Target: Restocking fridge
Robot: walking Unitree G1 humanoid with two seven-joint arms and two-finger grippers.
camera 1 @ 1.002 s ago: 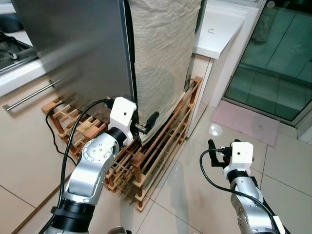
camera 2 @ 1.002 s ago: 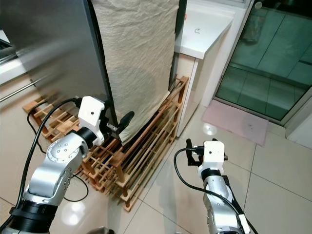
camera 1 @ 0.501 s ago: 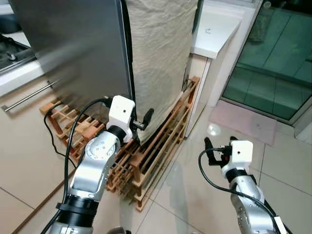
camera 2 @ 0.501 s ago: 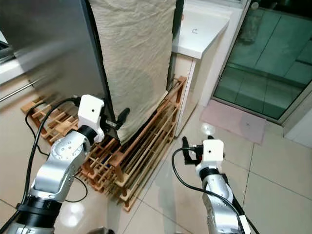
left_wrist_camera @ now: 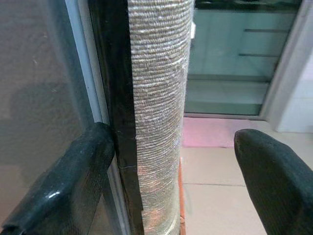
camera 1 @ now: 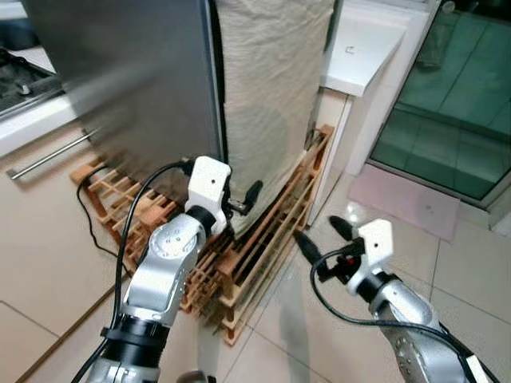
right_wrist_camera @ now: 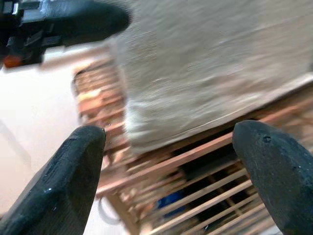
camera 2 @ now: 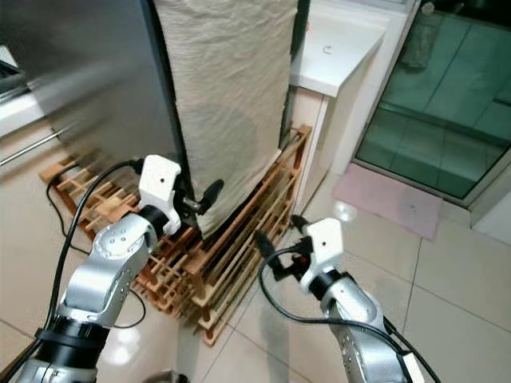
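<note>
— Standing where is the fridge (camera 1: 136, 80)?
— On a wooden rack (camera 1: 255, 255) over pale tile floor (camera 1: 447, 271), cloth (camera 1: 271, 96) draping its door.
— Grippers?
— Left gripper (left_wrist_camera: 176, 181) is straddling the fridge's door edge, fingers spread, holding nothing; right gripper (camera 1: 319, 237) is hovering beside the fridge, wide open, empty.

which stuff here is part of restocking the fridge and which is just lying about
Part of the job:
- fridge, door shut
- left gripper, open at the door's edge
- right gripper, open, near the rack

Just lying about:
- beige cloth draped down the fridge door
- wooden rack on the floor
- pink mat
- white counter
</note>
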